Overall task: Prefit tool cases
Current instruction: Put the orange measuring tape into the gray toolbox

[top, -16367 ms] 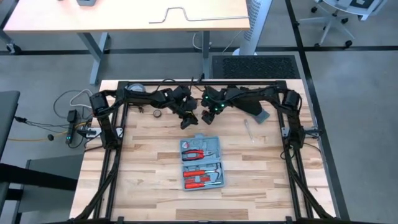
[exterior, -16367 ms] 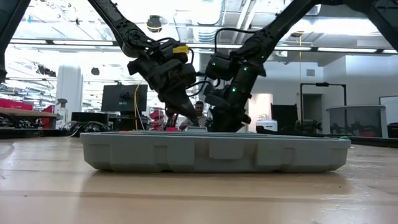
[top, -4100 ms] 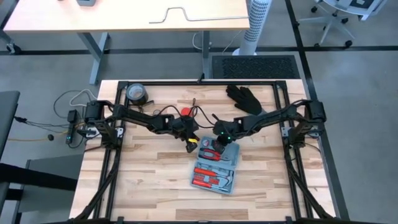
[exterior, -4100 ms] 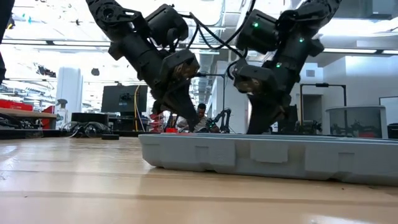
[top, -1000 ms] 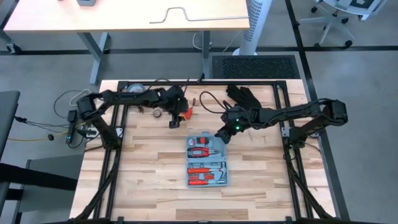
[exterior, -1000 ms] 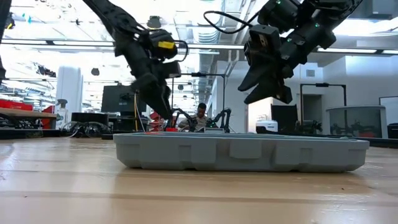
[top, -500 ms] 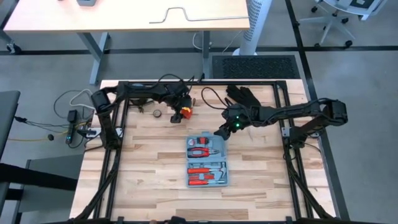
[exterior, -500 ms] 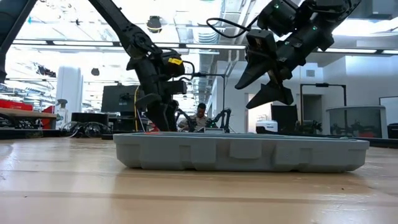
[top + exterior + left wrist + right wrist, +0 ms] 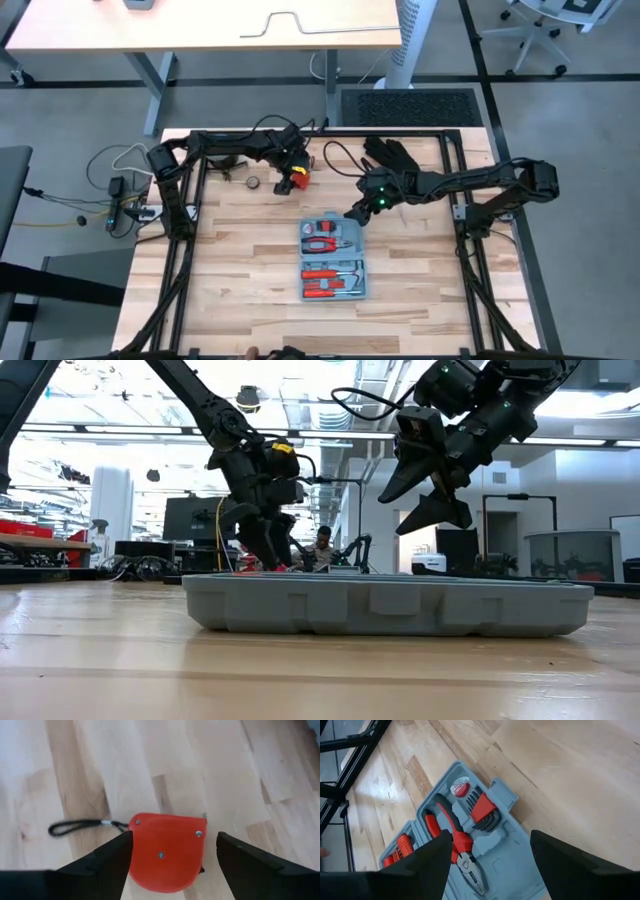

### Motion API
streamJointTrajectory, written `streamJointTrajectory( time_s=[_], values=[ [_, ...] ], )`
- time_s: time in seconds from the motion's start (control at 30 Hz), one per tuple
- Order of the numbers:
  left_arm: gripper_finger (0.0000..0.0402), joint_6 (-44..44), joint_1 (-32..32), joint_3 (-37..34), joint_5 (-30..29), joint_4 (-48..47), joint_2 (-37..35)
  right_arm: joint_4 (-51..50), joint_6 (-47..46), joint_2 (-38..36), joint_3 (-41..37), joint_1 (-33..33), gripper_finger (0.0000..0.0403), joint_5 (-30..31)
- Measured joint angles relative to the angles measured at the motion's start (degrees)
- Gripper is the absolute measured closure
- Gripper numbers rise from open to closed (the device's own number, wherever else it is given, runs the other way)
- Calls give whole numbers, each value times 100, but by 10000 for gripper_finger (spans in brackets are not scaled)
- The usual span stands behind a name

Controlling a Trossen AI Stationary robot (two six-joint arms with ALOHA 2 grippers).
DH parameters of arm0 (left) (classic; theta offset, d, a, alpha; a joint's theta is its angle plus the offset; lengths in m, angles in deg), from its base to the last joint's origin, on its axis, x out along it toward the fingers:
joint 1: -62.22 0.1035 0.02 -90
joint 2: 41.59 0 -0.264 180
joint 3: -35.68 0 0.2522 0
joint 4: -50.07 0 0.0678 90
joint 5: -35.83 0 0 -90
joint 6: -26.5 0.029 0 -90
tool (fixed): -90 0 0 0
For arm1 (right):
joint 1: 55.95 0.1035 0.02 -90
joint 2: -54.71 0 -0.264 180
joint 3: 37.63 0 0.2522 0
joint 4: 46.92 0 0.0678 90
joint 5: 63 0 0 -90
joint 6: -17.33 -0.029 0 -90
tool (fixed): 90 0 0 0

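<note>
Left wrist view: left pincer (image 9: 170, 851) spread wide, empty, straddling red tape measure (image 9: 167, 851) near worktop (image 9: 240, 260) far edge; right pincer (image 9: 487, 851) open, empty above tool case (image 9: 331, 258) mid-worktop; judged step: fetching tape; next, close and carry to case.

Bright even overhead light; low view backlit, foreground tabletop blurred.

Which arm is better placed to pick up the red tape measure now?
The left. Its gripper hangs over the red tape measure, open fingers either side. The right gripper hovers by the tool case.
</note>
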Motion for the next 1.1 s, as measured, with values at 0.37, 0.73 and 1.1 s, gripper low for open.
streamJointTrajectory(
  time_s=[0.37,0.73,1.1],
  values=[
    [127,-48,44,168,-337,-293,0,-6,20,0,0,0,127,0],
    [127,19,-65,703,-1337,-564,-44,-2,87,0,-2,0,127,2],
    [127,-926,-160,732,-2102,-542,-44,3,-44,0,-2,0,127,2]
  ],
)
